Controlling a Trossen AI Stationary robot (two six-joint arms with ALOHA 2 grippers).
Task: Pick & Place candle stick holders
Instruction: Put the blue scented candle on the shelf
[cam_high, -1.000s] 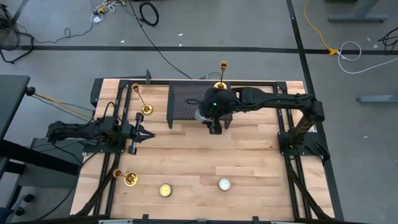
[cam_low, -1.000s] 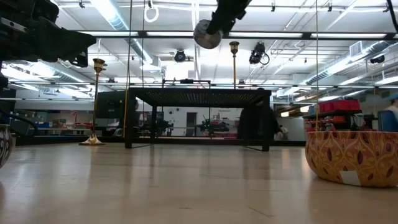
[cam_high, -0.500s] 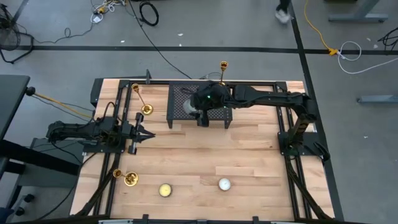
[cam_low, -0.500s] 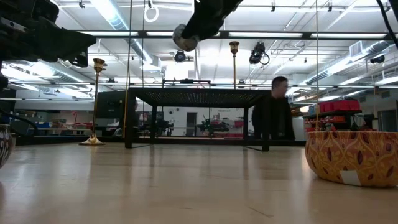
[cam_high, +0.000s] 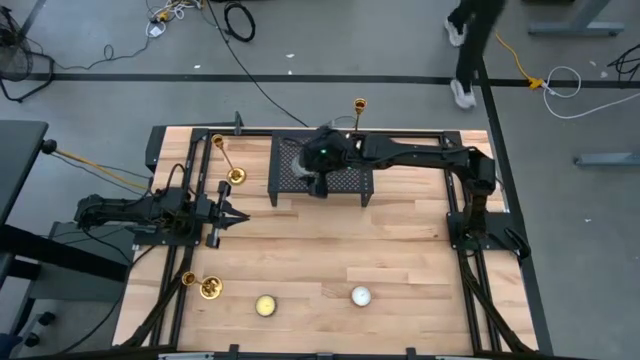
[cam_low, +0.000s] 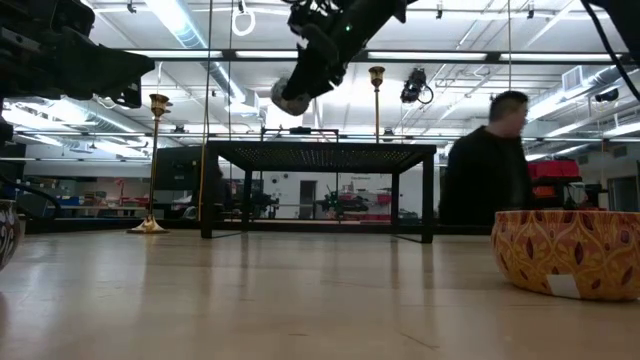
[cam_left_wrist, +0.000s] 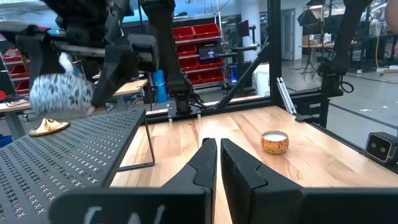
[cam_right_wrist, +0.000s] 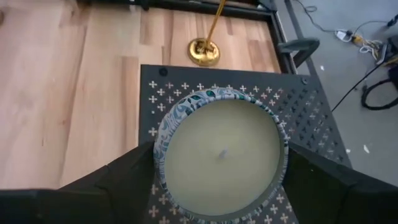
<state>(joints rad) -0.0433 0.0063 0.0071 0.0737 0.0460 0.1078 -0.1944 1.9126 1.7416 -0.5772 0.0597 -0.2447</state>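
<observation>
Three brass candle stick holders stand on their round bases: one behind the black mesh rack (cam_high: 357, 113), one left of the rack (cam_high: 230, 168), one near the front left corner (cam_high: 203, 287). My right gripper (cam_high: 318, 180) is above the rack (cam_high: 345, 180), shut on a round candle tin (cam_right_wrist: 221, 158) with a blue-and-white patterned wall and pale wax. It also shows in the low view (cam_low: 287, 97). My left gripper (cam_high: 226, 215) is shut and empty at the table's left, with nothing between its fingers in its wrist view (cam_left_wrist: 217, 155). My right gripper pinches the candle tin by two opposite sides of its wall (cam_right_wrist: 160, 149), one dark finger (cam_right_wrist: 118, 180) on each side. The tin's open top faces the wrist camera. The tin is lifted clear above the rack's perforated top (cam_right_wrist: 298, 124).
A gold candle tin (cam_high: 265, 305) and a white one (cam_high: 360, 296) sit near the front edge. A patterned tin (cam_low: 565, 250) stands close to the low camera. A person (cam_low: 490, 170) walks behind the table. Bare wood lies between rack and front edge.
My right gripper has carried the candle tin toward the table's far and left edges, from beside the rack's front edge to above the rack's top, and a little lower. A person has walked across the room behind the table.
</observation>
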